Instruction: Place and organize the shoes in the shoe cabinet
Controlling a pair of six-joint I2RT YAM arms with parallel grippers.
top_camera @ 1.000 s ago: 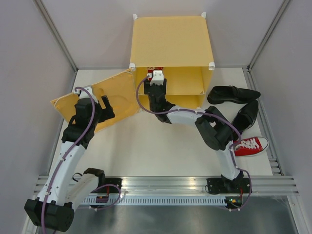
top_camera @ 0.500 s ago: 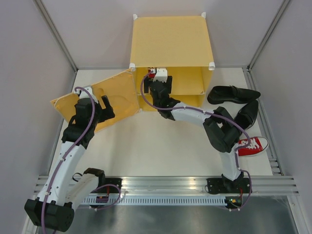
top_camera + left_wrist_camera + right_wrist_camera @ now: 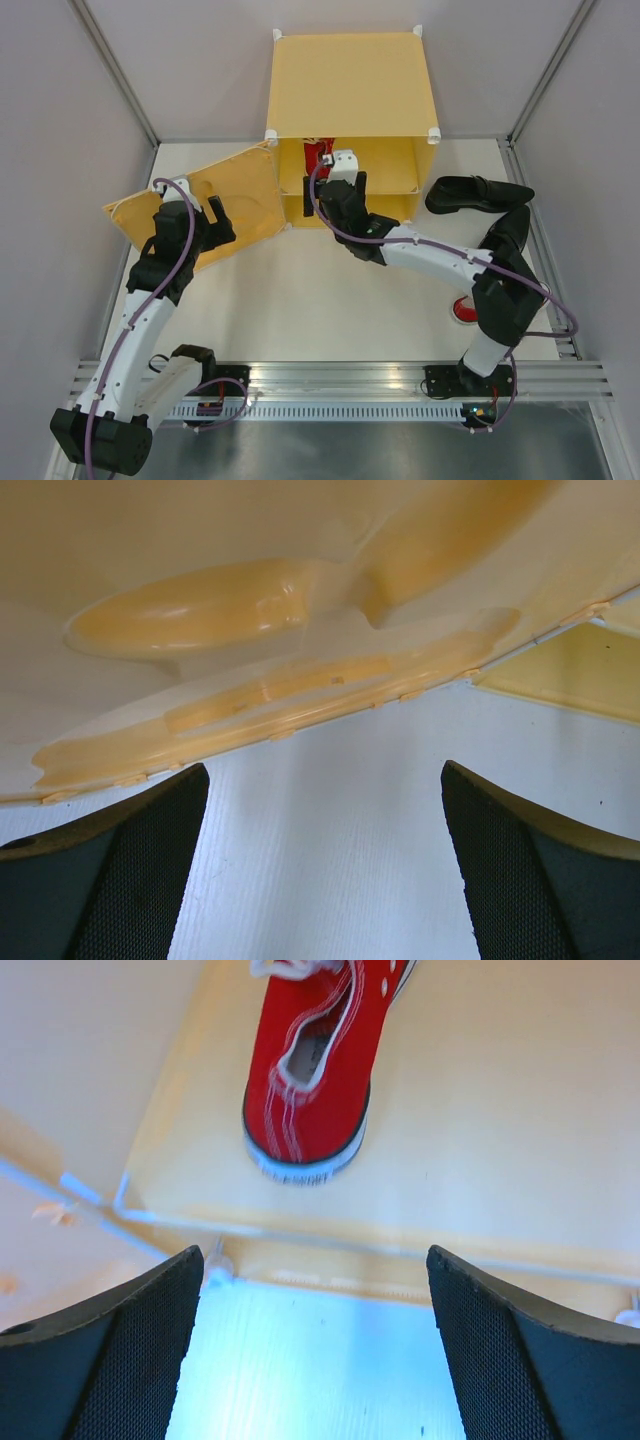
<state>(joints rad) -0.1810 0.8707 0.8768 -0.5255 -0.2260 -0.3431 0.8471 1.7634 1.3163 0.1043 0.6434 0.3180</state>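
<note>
Yellow-orange plastic door of the shoe cabinet is swung open to the left. The left claw is parked just beside its embossed face, spread wide with nothing held, judged as keeping the door from swinging shut. Contact with the door cannot be told.

Inside, one red sneaker is set on the shelf, heel toward the opening and near the left wall. Room is left beside it, likely for its mate. The right claw is seen at the shelf's front edge, spread wide and empty, apart from the heel. The sneaker is judged as released.

Right of the cabinet, one black dress shoe is laid near the cabinet's corner and the other black dress shoe just below it. The second red sneaker is mostly hidden under the right arm. Three shoes are not yet stowed.

The worktop is white and matt. Grey panels enclose it, and an aluminium rail is fixed along the near edge.
</note>
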